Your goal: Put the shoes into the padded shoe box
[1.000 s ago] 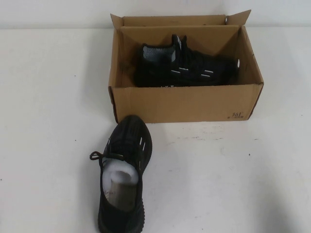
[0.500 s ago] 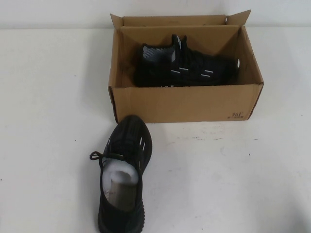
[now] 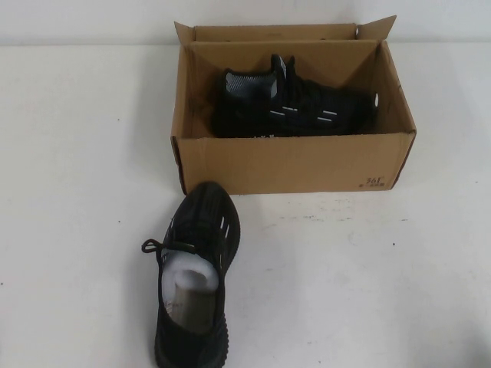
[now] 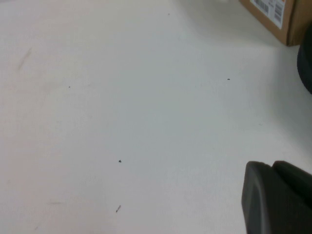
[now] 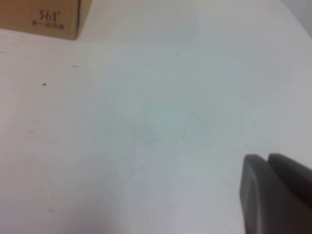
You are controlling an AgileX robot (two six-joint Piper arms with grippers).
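The brown cardboard shoe box (image 3: 291, 162) stands open at the back of the white table. One black sneaker (image 3: 295, 107) lies on its side inside it. The other black sneaker (image 3: 196, 276), with white paper stuffing, stands on the table in front of the box's left corner, toe toward the box. Neither arm shows in the high view. My left gripper (image 4: 272, 166) hovers over bare table, fingers together and empty; a box corner (image 4: 273, 17) and the shoe's edge (image 4: 307, 68) show beyond it. My right gripper (image 5: 267, 160) is also shut and empty, with the printed box corner (image 5: 44, 17) far ahead.
The white table (image 3: 368, 276) stretches bare to the left and right of the loose sneaker. The box's flaps (image 3: 380, 29) stand up at its back corners. A pale wall runs behind the table.
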